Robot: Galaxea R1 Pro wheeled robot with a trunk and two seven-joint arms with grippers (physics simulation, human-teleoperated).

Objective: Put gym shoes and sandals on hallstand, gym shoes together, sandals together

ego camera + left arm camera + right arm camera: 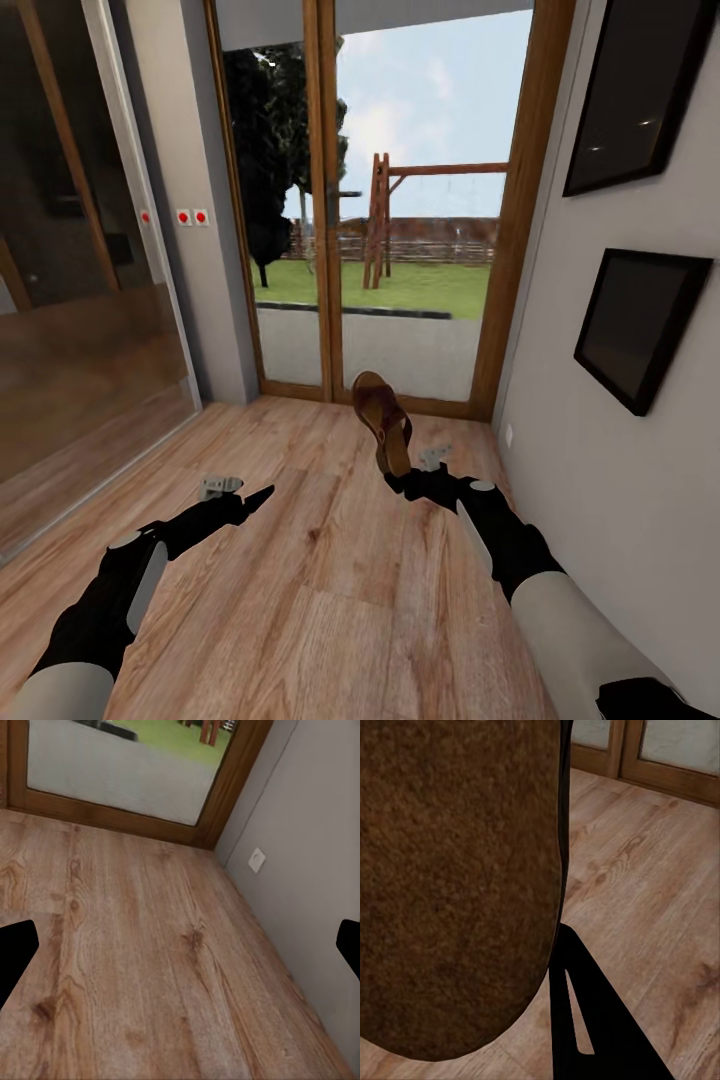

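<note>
Sandal [381, 417] is hanging at the frame's centre, pinched at one end by the right gripper [405, 478] and lifted clear of the wooden floor [310, 590]. It is looking light and fairly stiff, so a grip on its edge is probably holding. The left gripper [250, 499] is hovering spread and empty at lower left.

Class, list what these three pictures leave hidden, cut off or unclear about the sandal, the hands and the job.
- Right hand: in the head view the sandal covers its fingertips, so the grip itself is hidden.
- Sandal: in the right wrist view it is cut off by the edges; the strap is unseen.
- Left hand: in the left wrist view only the dark tips show, at the edges.
</note>
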